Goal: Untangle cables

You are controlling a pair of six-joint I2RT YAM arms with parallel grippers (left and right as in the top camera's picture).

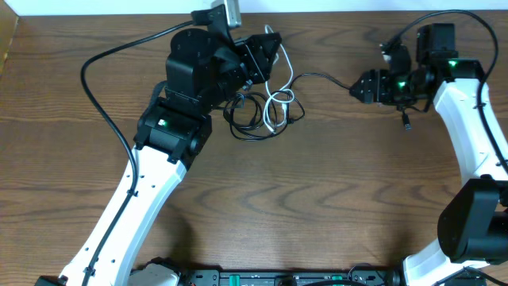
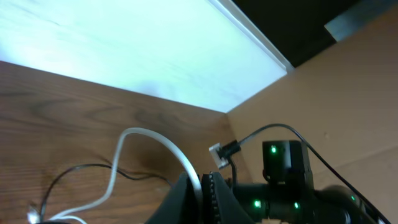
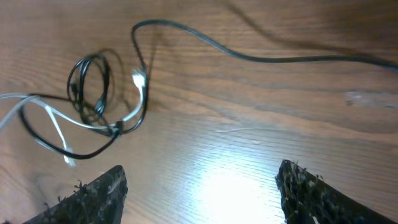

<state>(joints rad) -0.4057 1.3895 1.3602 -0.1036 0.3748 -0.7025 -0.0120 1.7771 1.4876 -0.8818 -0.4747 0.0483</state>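
The white cable and the black cable lie knotted together on the wooden table, just below my left gripper. In the left wrist view, my left gripper is shut on the white cable, which arcs up from the table. The black cable lies beyond it. One black strand runs right toward my right gripper. In the right wrist view, my right gripper is open and empty above bare wood. The black cable coil and the white cable lie at the upper left.
The table's far edge is close behind both grippers. A cardboard wall stands at the left. The left arm crosses the table from the bottom left. The right arm stands along the right side, with a small plug hanging by it.
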